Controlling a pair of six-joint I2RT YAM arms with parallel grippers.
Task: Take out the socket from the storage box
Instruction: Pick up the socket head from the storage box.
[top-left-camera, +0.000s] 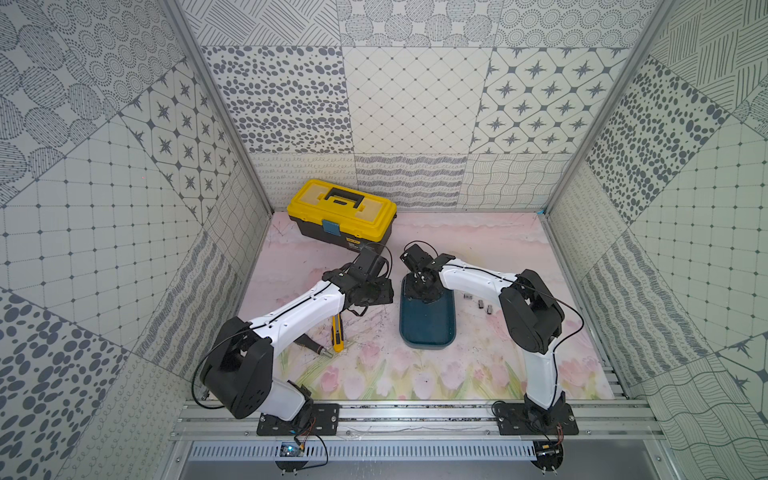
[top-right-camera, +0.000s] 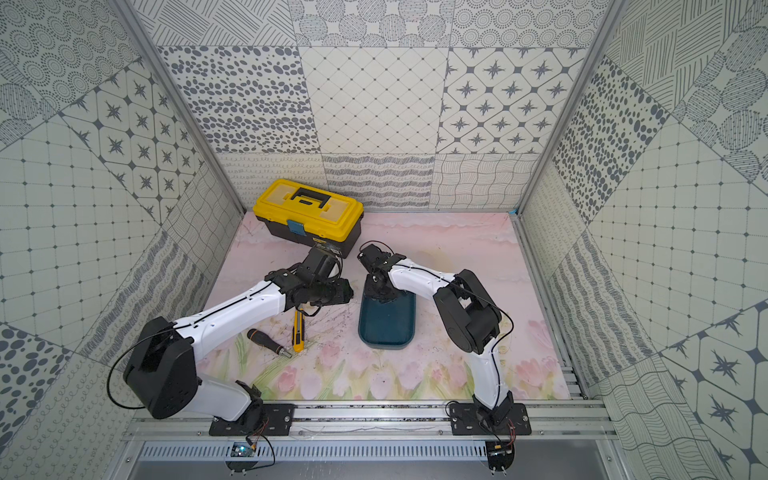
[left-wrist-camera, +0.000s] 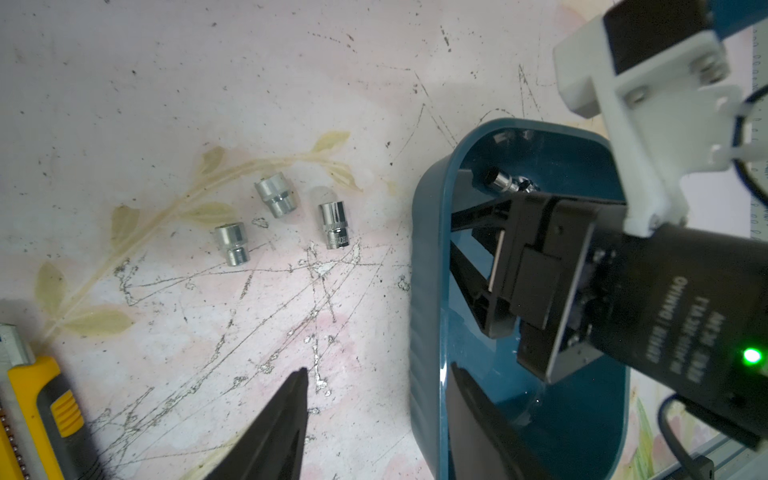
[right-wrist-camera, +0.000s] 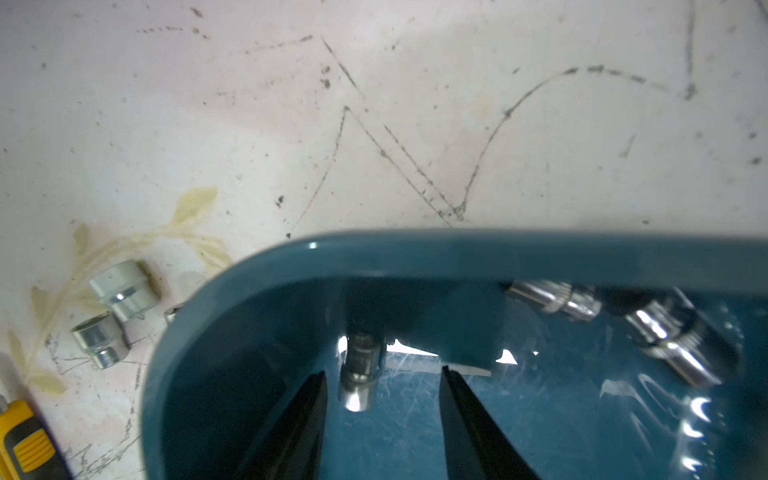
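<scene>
The socket (right-wrist-camera: 359, 374) lies on the floor of the storage box (right-wrist-camera: 457, 253), at its far end, between the tips of the right jaws. These are spread and lowered into the box. The socket sits closer to one tip than the other, and neither tip visibly presses on it. Two more sockets (right-wrist-camera: 552, 301) (right-wrist-camera: 673, 345) rest against the box's end wall, off to one side of the jaws. The left jaws are also spread and hold nothing. In the left wrist view the box's long wall shows between their tips, but I cannot tell whether they touch it. Three loose sockets (left-wrist-camera: 276, 194) (left-wrist-camera: 231, 243) (left-wrist-camera: 334, 224) stand close together on the desk (top-left-camera: 415, 374), just beside the box on its right. The desk is pale pink with printed flowers, and it is scratched and speckled. A yellow utility knife (top-left-camera: 337, 334) and a screwdriver (top-right-camera: 268, 343) lie under the left arm. A yellow-lidded toolbox (top-left-camera: 340, 208) stands by the back wall. Grey-patterned tile panels (top-left-camera: 415, 104) enclose the cell on three sides.
</scene>
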